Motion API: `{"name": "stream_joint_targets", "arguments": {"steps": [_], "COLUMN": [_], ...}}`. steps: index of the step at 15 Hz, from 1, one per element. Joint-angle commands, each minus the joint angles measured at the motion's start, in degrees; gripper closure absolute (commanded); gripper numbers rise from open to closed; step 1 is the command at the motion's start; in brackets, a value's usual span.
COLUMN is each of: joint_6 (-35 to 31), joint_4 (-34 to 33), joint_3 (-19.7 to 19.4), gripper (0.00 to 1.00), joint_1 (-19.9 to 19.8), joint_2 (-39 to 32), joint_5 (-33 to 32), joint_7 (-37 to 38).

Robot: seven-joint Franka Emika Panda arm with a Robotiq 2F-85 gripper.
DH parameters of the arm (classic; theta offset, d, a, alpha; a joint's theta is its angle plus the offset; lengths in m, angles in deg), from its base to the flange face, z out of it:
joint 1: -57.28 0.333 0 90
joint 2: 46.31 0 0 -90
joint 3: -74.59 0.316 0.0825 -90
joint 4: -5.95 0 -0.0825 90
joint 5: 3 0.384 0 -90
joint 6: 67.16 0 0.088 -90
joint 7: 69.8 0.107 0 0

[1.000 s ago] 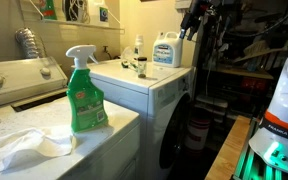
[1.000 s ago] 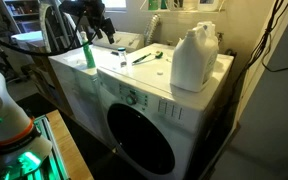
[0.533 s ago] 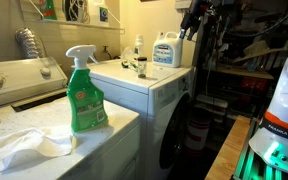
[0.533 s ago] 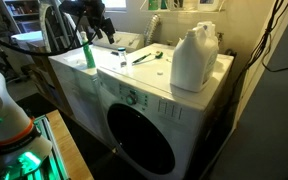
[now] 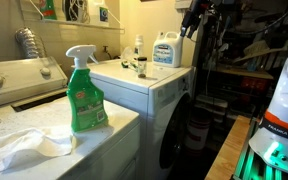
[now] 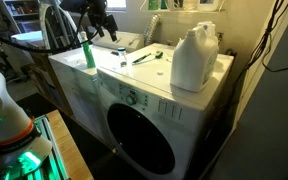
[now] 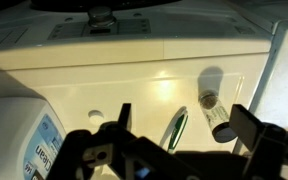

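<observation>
The fingers (image 7: 248,124) hang wide and empty above what seems a green brush (image 7: 175,128) on the washer (image 7: 134,75).

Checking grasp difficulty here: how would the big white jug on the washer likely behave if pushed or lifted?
The white jug is tall on a broad base, so a low push would probably slide it across the glossy washer top rather than tip it. Its opaque walls hide the fill level, so weight cannot be judged.
</observation>
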Motion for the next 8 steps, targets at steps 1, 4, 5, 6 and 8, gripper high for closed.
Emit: {"name": "stream_joint_targets", "arguments": {"steps": [1,4,5,6,8], "joint_6": [4.4,6.7,6.8,6.1,3.8], "joint_4": [-6.9,-15.2,-18.3,-21.5,-27.6], "joint_3": [-6.6,-12.5,-13.8,-14.9,-16.4], "gripper": [0.0,0.0,0.0,0.0,0.0], "joint_1": [-0.6,-1.2,-1.4,-1.6,-1.8], "joint_2": [-2.9,-8.1,-10.4,-12.9,-18.2], "joint_5": [-2.7,-6.2,-6.9,-6.6,-4.6], "joint_7": [-13.2,-26.0,-29.2,-32.3,-36.5]}}
